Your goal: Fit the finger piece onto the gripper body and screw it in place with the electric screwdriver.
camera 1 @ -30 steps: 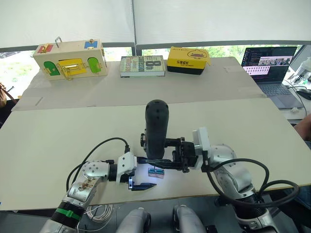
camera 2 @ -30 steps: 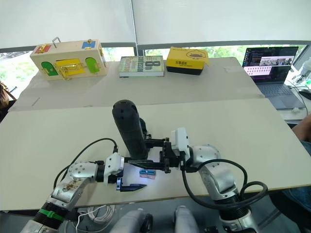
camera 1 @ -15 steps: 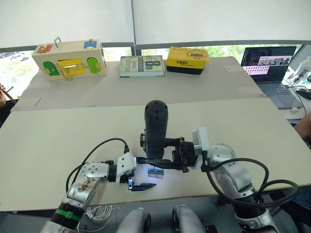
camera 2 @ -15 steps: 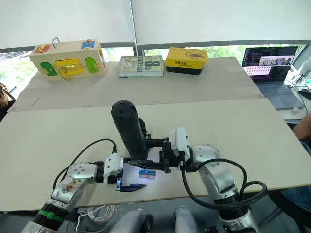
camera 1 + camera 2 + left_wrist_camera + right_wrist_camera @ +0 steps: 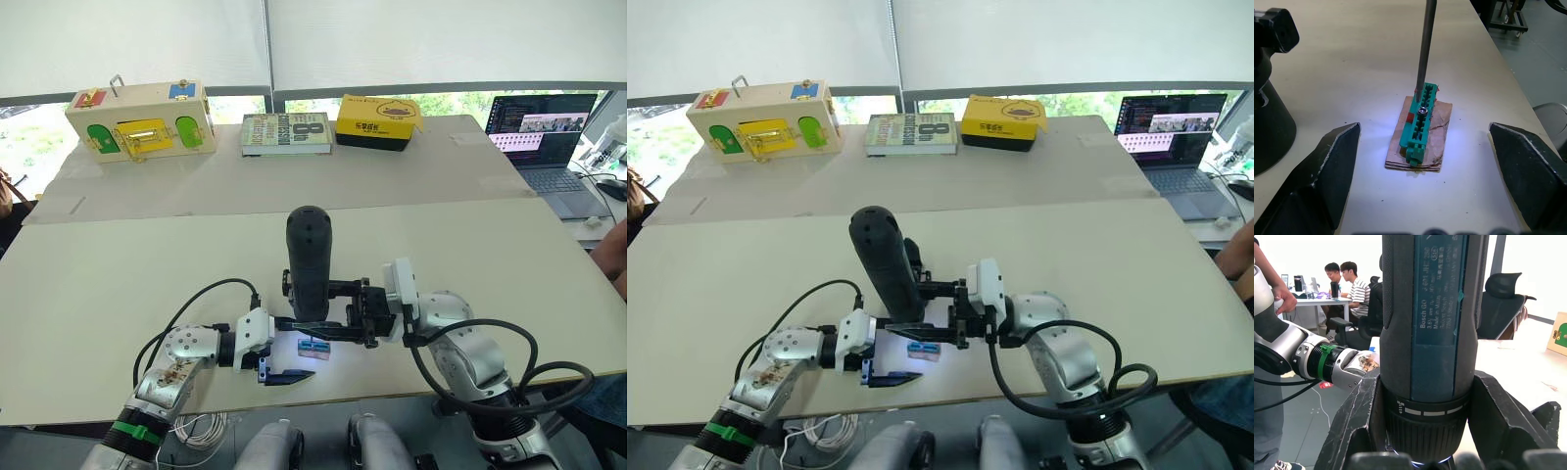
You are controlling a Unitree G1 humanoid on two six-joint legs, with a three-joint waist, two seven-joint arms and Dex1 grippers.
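Pale worktop (image 5: 118, 294) carried the job near its front edge. Nearest, the left hand (image 5: 1420, 181) was spread wide and held nothing. Just past it, a small green ridged piece on tan card (image 5: 1419, 128) lay under the bit. The right hand (image 5: 343, 318) gripped the thick black electric screwdriver (image 5: 309, 259) upright. Further back sat a small chunky black gripper body (image 5: 1271, 32). Nothing looked screwed together yet.

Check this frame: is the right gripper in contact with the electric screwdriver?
Touching. In the right wrist view, the right gripper has both black fingers pressed against the electric screwdriver, clamping its barrel.
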